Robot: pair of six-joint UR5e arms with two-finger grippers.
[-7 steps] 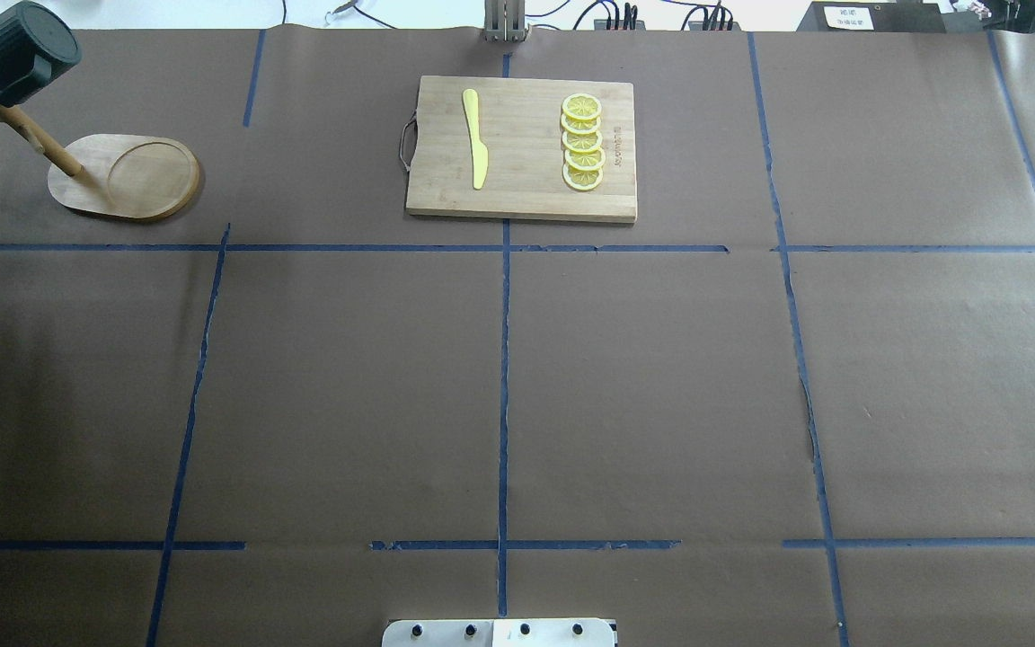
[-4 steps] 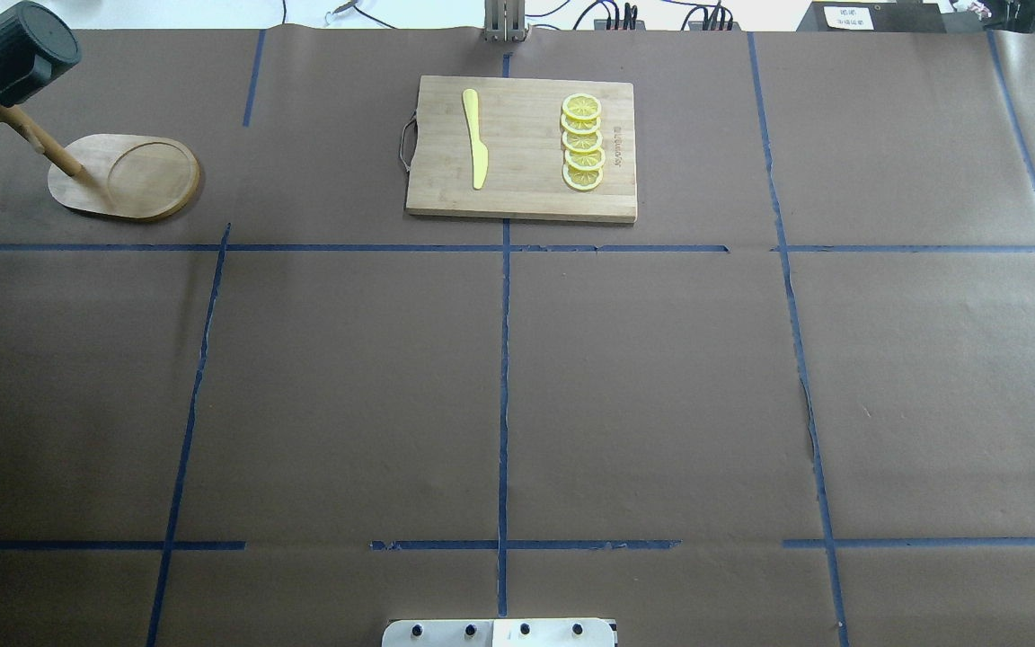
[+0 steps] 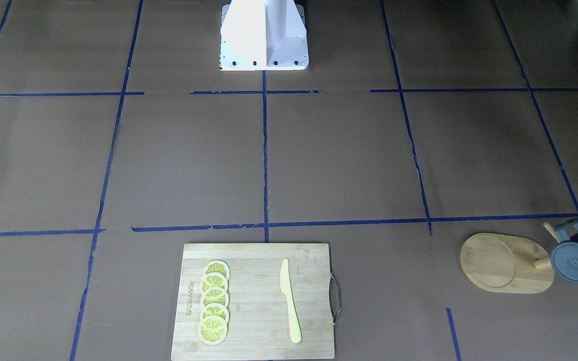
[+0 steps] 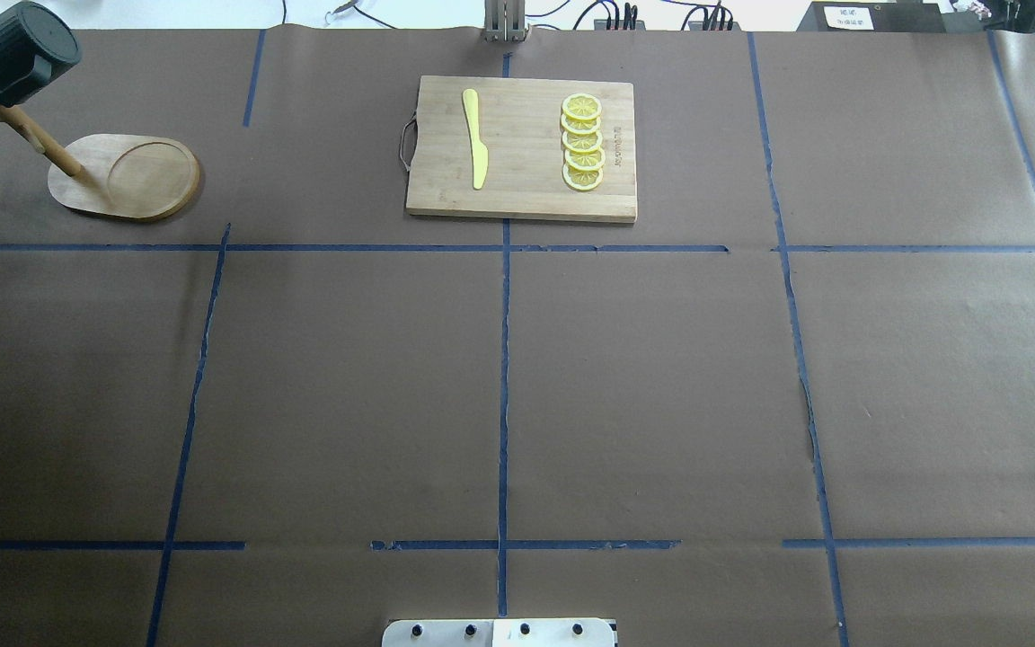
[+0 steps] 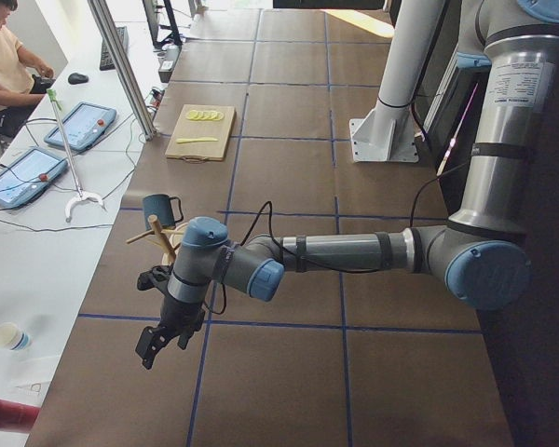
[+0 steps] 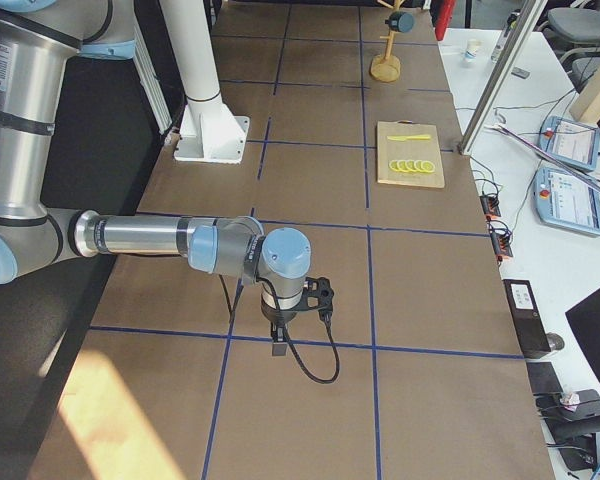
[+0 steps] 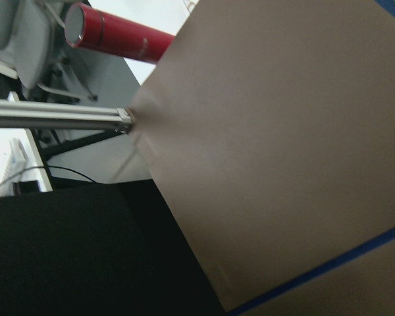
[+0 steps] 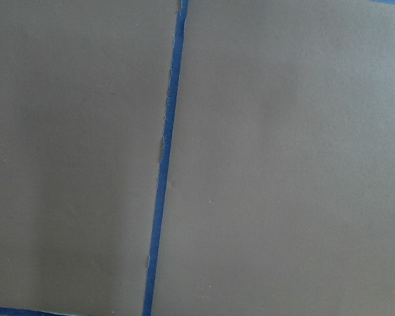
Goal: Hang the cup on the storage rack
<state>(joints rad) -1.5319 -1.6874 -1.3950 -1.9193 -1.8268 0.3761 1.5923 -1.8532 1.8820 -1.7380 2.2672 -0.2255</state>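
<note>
The dark blue-grey ribbed cup (image 4: 16,50) hangs by its handle on an upper peg of the wooden storage rack (image 4: 127,175) at the table's far left corner. Both also show in the front view, the cup (image 3: 577,260) beside the rack's oval base (image 3: 499,263). In the left side view the cup (image 5: 156,209) hangs just behind my left gripper (image 5: 154,345), which is off the cup and nearer the camera. My right gripper (image 6: 278,345) hovers low over bare table, far from the rack (image 6: 385,68). My left gripper is open, but I cannot tell whether the right one is open or shut.
A bamboo cutting board (image 4: 522,148) with a yellow knife (image 4: 475,139) and several lemon slices (image 4: 582,142) lies at the far middle. Blue tape lines (image 4: 504,377) cross the brown paper. A red bottle (image 7: 118,39) lies past the table's left end.
The cup has not moved on its peg. A faint shadow on the table's left side has faded.
</note>
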